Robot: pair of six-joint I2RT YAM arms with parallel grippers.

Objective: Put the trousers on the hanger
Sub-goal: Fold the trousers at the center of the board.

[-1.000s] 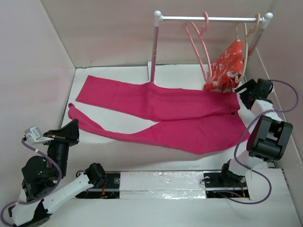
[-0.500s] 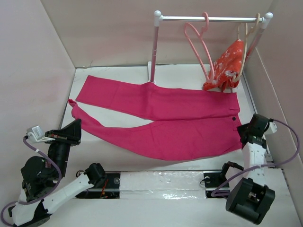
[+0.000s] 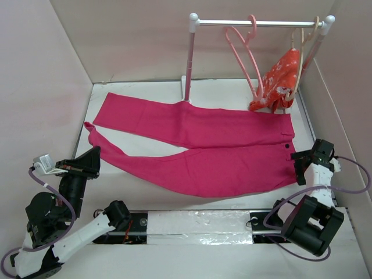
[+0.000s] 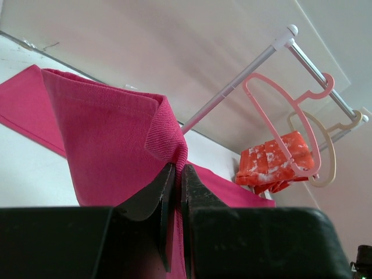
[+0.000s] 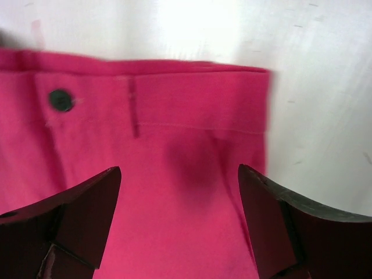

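The magenta-pink trousers (image 3: 197, 142) lie spread flat across the table, legs to the left, waistband to the right. My left gripper (image 3: 93, 154) is shut on the hem of the near leg; the left wrist view shows the fabric (image 4: 110, 133) pinched between the jaws and lifted. My right gripper (image 3: 299, 160) is open just above the waistband corner; the right wrist view shows the waistband (image 5: 174, 104) with a dark button (image 5: 60, 100) beyond the left finger. The salmon-pink hanger (image 3: 244, 49) hangs by its hook on the rail, and also shows in the left wrist view (image 4: 279, 116).
A white rail stand (image 3: 256, 23) stands at the back. A cream hanger (image 3: 302, 40) on it holds an orange-red flowered garment (image 3: 279, 81). Pink walls close in left, back and right. White tape strip (image 3: 197, 224) runs along the near edge between the arm bases.
My right arm swung from the back right corner down to the waistband's near corner. The trousers' near edge shifted slightly. My left gripper lifted a little with the hem.
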